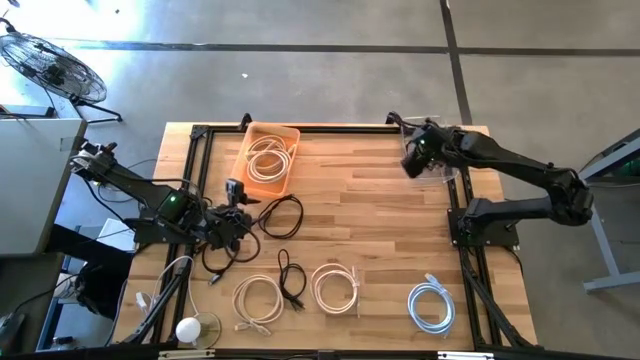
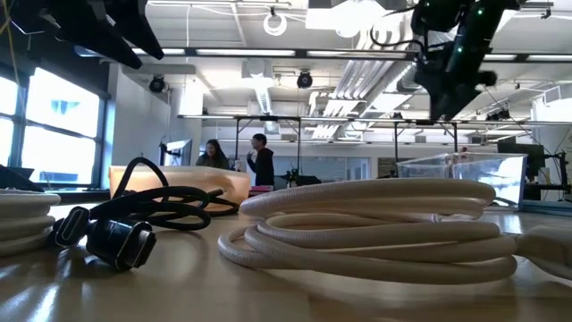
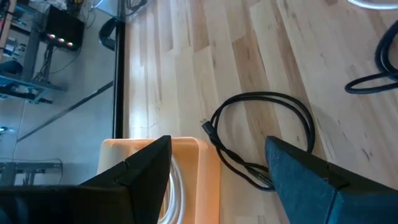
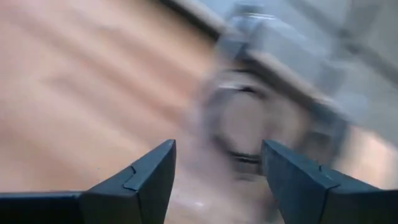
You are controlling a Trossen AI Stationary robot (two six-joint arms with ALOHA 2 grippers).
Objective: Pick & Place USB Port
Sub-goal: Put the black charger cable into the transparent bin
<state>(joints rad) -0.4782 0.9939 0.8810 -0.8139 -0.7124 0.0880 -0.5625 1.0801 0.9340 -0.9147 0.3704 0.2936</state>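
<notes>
The left hand [image 1: 236, 222] hovers open and empty over the black cable [image 1: 282, 215] beside the orange bin [image 1: 268, 157], so it should drop squarely onto one strand, while the right hand [image 1: 413, 160], also open, moves fast over the clear box [image 1: 447, 172] on the desk [image 1: 380, 230].

A black USB cable [image 1: 281, 215] lies in a loose loop on the light wooden tabletop, just below the orange plastic bin [image 1: 268, 157] that already holds a coiled white cable [image 1: 266, 160]. In the left wrist view the same black cable [image 3: 264, 134] shows as an open oval, its small plug end [image 3: 207, 126] pointing away from the bin's rim [image 3: 205, 163]. A clear plastic container [image 1: 440, 160] stands at the table's far right edge, apart from the cables.
</notes>
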